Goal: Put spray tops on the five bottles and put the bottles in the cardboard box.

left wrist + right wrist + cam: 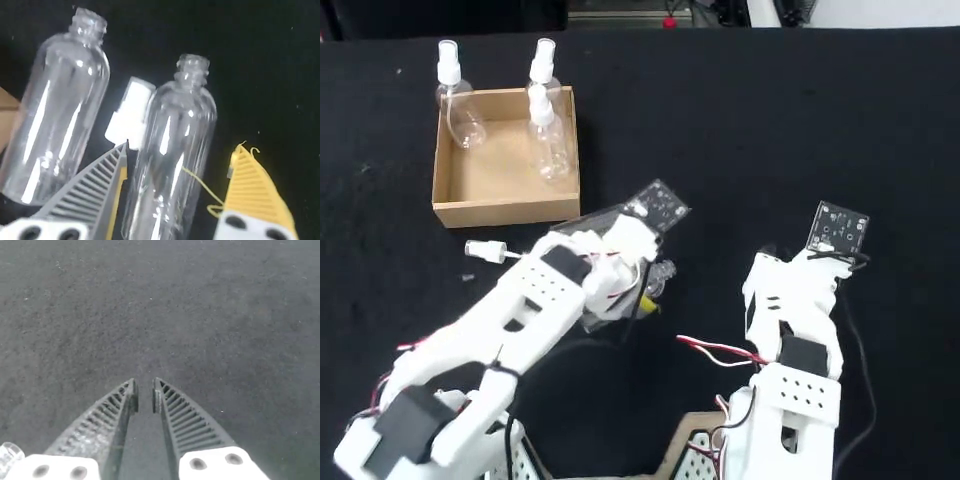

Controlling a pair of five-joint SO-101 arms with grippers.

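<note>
Left pincer (pixel 181 146), fingers apart, straddles an uncapped bottle (pixel 182 112); right pincer (pixel 144 387) nearly together; cardboard box (pixel 505 212) at ten o'clock on tabletop (pixel 770 130).

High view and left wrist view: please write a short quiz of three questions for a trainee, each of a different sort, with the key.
1. Count: how many bottles in or at the cardboard box carry a spray top?
2. True or false: the two bottles lying by the left end effector already have their spray tops on.
3. In the high view, where does the loose spray top lie? A: inside the box. B: on the table, outside the box. C: in the right end effector.
Key: 1 three; 2 false; 3 B.
</note>
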